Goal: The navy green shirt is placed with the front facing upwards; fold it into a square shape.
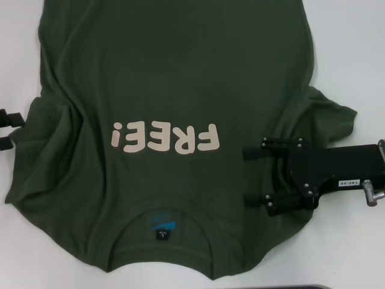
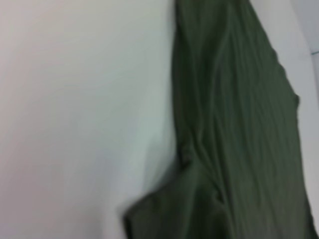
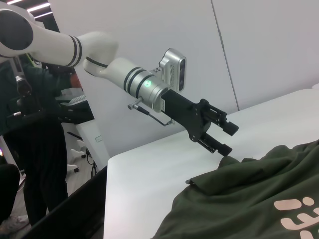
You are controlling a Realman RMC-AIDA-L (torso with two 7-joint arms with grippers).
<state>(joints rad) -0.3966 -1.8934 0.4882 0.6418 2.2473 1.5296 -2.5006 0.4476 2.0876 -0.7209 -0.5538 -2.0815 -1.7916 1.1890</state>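
The navy green shirt (image 1: 168,72) lies front up on the white table (image 1: 361,48), collar and blue neck label (image 1: 162,224) nearest me, cream "FREE!" lettering (image 1: 165,137) across the chest. My right gripper (image 1: 246,174) is open, pointing inward over the shirt's right shoulder beside the wrinkled sleeve, with nothing between its fingers. At the far left, my left gripper (image 1: 15,129) is open at the edge of the left sleeve. The right wrist view shows that left gripper (image 3: 230,139) open just above the sleeve edge of the shirt (image 3: 249,199). In the left wrist view I see only shirt fabric (image 2: 234,124) and table.
The shirt's hem runs out of view at the far side. Bare table lies to both sides of the shirt (image 1: 18,36). A person in dark clothes (image 3: 30,149) stands past the table's left end, with white walls behind.
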